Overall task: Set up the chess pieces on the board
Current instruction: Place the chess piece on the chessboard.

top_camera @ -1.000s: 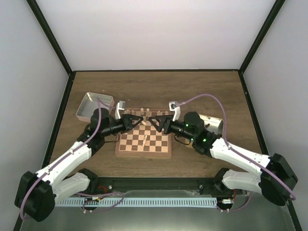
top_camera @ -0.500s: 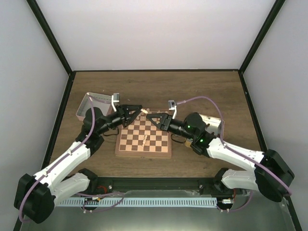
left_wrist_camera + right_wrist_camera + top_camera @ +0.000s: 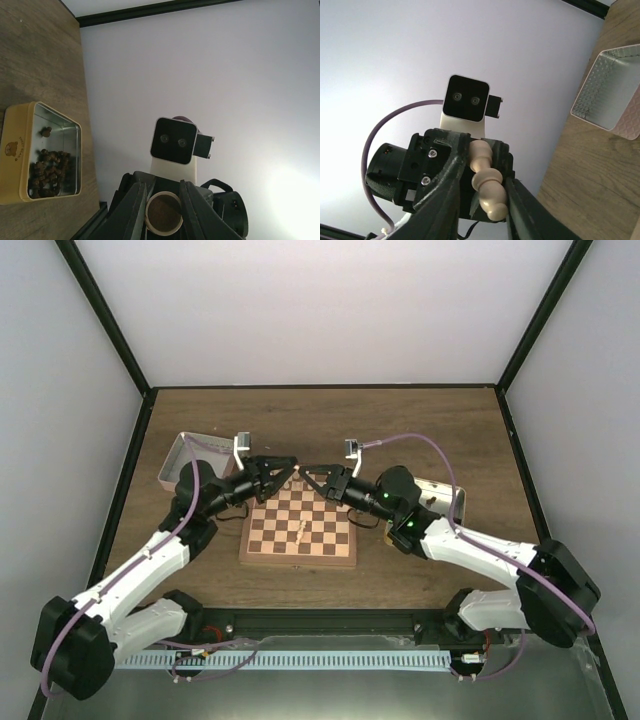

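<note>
Above the far edge of the board [image 3: 298, 558] my two grippers meet tip to tip. My left gripper [image 3: 292, 472] [image 3: 162, 187] is shut on a pale cream chess piece [image 3: 300, 471]; its round felt base [image 3: 163, 214] faces the left wrist camera. My right gripper [image 3: 309, 476] [image 3: 482, 172] has its jaws on either side of the same piece [image 3: 489, 187]. One finger lies against the head and a dark gap shows at the other. Another pale piece [image 3: 300, 532] lies toppled on the board's middle squares. The far row is partly hidden by the grippers.
A shallow white tray [image 3: 172, 458] [image 3: 607, 90] stands left of the board. A yellow tin [image 3: 447, 496] [image 3: 20, 160] holding several dark pieces stands to the right. Black frame posts and pale walls enclose the wooden table.
My left gripper rose from the board's far edge with the piece. The right gripper moved left to meet it, and its jaws narrowed around the piece's head.
</note>
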Robot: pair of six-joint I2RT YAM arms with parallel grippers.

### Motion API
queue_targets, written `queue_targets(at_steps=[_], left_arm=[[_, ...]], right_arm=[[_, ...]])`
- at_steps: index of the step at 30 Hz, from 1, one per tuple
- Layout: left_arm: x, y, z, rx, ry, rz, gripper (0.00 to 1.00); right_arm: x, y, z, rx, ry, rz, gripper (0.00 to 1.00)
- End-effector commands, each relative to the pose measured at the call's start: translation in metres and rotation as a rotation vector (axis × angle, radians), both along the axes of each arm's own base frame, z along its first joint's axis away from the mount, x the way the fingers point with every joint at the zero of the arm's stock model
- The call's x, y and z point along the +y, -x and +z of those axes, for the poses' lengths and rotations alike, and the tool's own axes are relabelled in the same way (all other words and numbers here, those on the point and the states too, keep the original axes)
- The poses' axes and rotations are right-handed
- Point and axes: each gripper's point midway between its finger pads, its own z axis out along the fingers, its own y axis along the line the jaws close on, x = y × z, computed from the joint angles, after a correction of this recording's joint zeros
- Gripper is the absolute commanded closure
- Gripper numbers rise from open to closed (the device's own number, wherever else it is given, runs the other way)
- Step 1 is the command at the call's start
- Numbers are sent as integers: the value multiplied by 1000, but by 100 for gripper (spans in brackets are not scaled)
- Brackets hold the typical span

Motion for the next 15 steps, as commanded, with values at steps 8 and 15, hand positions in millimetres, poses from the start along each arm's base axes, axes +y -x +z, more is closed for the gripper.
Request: queue_targets(at_steps=[8, 15], left_arm=[[2, -4, -4, -9, -6, 20, 75], [36, -28, -61, -27, -405, 224, 44]], right_arm=[[-5, -21, 7, 23, 57, -106, 98], [-16, -42, -40, 31, 420, -157, 99]])
